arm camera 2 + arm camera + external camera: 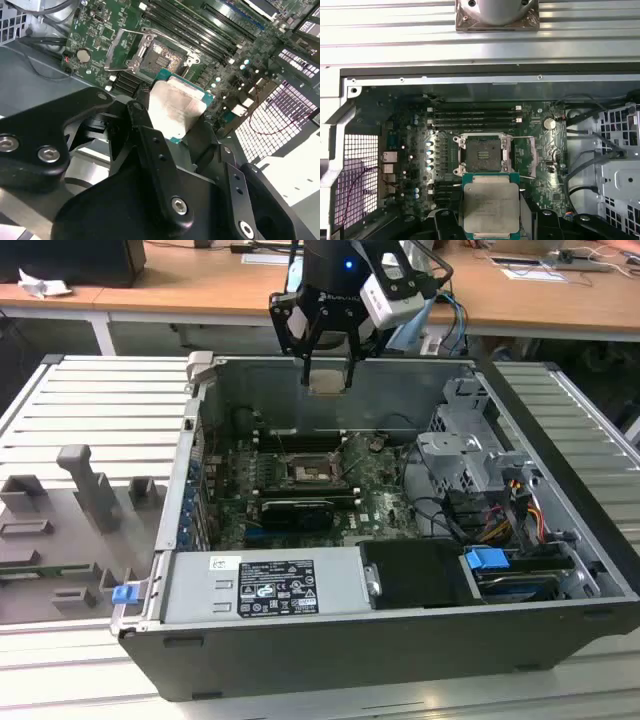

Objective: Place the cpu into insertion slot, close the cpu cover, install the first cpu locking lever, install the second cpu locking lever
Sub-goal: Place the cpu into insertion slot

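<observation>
My gripper (328,372) hangs over the back of the open computer case (330,660), shut on the cpu (328,384). In both wrist views the cpu (491,207) (172,105) is a pale silvery square on a green edge, clamped between my black fingers (142,125). The insertion slot (482,154) (161,54) (303,473) lies below on the green motherboard, its dark centre bare inside a thin metal rim. A thin wire lever (525,150) stands loose beside it. How the cpu cover stands I cannot tell.
Long black memory slots (475,115) run beside the socket. A black card (295,512), the grey power supply (265,585) and a metal drive cage (470,455) with cables crowd the case. A grey fixture block (85,510) sits at the exterior view's left.
</observation>
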You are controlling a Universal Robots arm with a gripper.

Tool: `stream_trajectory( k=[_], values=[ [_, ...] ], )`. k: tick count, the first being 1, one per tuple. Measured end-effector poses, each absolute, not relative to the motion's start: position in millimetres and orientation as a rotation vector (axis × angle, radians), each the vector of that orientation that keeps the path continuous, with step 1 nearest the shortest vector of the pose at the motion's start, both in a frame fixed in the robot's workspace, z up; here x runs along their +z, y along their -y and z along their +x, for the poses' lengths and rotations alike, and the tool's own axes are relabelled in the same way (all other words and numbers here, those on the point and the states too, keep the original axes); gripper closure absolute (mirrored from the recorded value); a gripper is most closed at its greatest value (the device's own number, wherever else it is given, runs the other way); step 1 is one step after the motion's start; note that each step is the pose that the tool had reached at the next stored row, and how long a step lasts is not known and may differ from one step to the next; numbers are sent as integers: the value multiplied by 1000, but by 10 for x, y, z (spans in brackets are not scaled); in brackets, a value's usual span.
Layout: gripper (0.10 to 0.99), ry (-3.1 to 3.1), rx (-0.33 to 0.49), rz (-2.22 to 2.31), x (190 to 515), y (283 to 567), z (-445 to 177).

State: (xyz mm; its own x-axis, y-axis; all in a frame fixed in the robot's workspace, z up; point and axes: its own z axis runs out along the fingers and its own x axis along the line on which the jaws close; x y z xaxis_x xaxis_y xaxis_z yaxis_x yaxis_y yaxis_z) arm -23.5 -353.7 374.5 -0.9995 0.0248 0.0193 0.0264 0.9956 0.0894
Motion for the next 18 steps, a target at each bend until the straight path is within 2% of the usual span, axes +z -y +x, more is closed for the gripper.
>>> stream_trajectory(
  k=[18],
  values=[
    [549, 3120, -141, -120, 3744, 3537, -235]
  ],
)
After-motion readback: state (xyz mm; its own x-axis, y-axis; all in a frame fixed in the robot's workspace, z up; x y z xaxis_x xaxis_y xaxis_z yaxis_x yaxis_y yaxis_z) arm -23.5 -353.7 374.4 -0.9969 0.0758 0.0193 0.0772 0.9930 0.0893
